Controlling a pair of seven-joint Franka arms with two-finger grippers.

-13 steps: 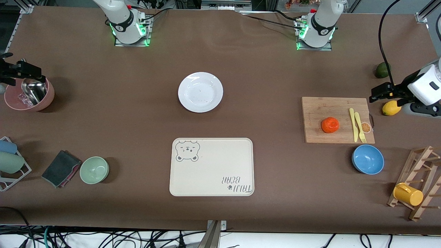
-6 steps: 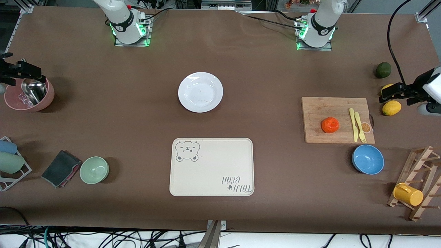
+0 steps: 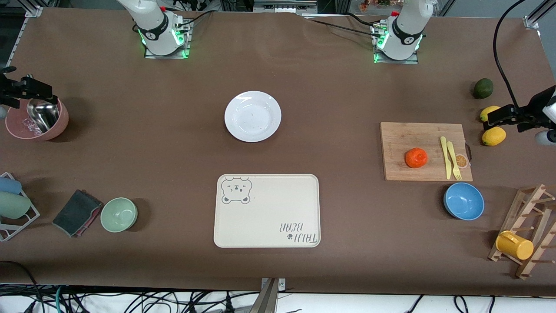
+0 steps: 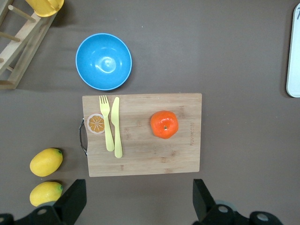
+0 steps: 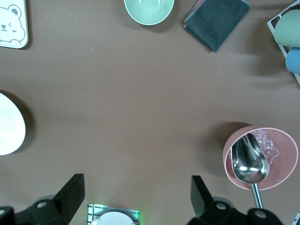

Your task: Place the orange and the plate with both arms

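Mandarin orange (image 3: 416, 157) loose mid cutting board (image 3: 399, 134), may roll if nudged; left gripper (image 3: 499, 116), right gripper (image 3: 26, 89) spread, empty; white plate (image 3: 252, 116) untouched.

High front camera; both wrist cameras look straight down.

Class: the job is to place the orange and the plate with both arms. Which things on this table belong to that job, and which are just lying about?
Belong to the job:
orange on the cutting board
white plate
left gripper, open
right gripper, open

Lying about:
bear tray
blue bowl
green bowl
lemons
yellow knife and fork
pink bowl
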